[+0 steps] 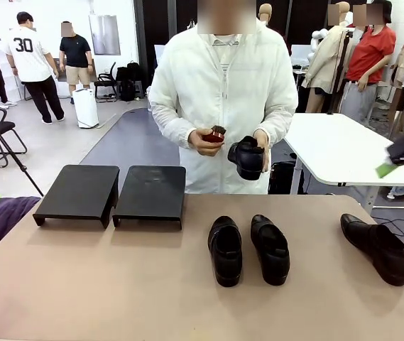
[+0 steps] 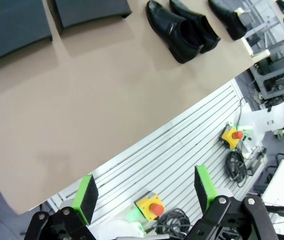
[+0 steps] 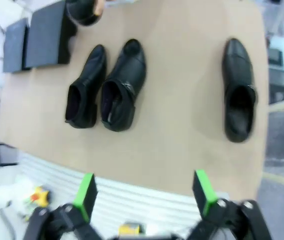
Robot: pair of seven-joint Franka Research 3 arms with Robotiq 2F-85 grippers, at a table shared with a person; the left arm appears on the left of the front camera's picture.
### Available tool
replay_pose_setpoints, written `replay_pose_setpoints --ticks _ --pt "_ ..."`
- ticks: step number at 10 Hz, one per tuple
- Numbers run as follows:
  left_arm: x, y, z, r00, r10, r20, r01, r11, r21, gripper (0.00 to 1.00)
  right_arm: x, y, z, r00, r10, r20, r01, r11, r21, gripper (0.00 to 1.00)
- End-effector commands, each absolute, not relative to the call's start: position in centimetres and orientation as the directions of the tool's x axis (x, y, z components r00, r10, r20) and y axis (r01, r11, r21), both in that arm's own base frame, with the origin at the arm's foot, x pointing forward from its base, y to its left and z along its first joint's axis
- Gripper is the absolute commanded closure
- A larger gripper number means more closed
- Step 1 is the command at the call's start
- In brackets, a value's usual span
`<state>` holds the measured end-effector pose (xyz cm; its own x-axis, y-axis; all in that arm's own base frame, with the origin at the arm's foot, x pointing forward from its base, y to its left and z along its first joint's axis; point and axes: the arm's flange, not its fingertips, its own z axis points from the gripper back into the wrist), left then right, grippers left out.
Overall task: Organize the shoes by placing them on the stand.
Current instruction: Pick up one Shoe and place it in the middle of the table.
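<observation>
Reading "30" on white jersey [image 1: 28, 55], bkgd left; 3 shoes [image 1: 225, 250] on table [image 1: 116, 284].

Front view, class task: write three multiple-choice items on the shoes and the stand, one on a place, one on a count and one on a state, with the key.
1. Where is the fourth shoe?
A on the floor; B in the person's hand; C in a box.

2. How many shoes lie on the table?
A three; B two; C four.

3. How does the stand look?
A tipped over; B holding one shoe; C bare.

Key:
1 B: the person holds it up behind the table's far edge.
2 A: two lie side by side mid-table, and one lies apart towards the robot's right.
3 C: both trays sit upright side by side with nothing on them.
</observation>
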<state>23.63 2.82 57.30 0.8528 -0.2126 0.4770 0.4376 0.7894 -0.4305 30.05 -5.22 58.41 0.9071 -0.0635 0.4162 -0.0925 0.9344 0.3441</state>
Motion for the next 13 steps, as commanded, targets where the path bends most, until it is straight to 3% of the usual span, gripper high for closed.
replay_pose_setpoints --ticks 1,4,9,13 --pt "23.6 3.0 57.4 0.846 -0.219 0.486 0.453 0.775 -0.440 0.00 29.1 -5.4 57.5 0.900 -0.081 0.428 -0.082 0.933 0.349 0.00" --pt "23.6 3.0 57.4 0.846 -0.219 0.486 0.453 0.775 -0.440 0.00 32.3 -1.7 57.8 0.902 0.052 0.430 -0.197 0.933 0.302 0.00" --pt "23.6 3.0 57.4 0.846 -0.219 0.486 0.453 0.775 -0.440 0.00 20.4 -15.5 66.1 0.941 0.010 0.338 -0.113 0.951 0.288 0.00" --pt "23.6 3.0 57.4 0.846 -0.219 0.486 0.453 0.775 -0.440 0.00 14.2 -21.9 66.7 0.920 -0.215 0.327 0.077 0.919 0.387 0.00"
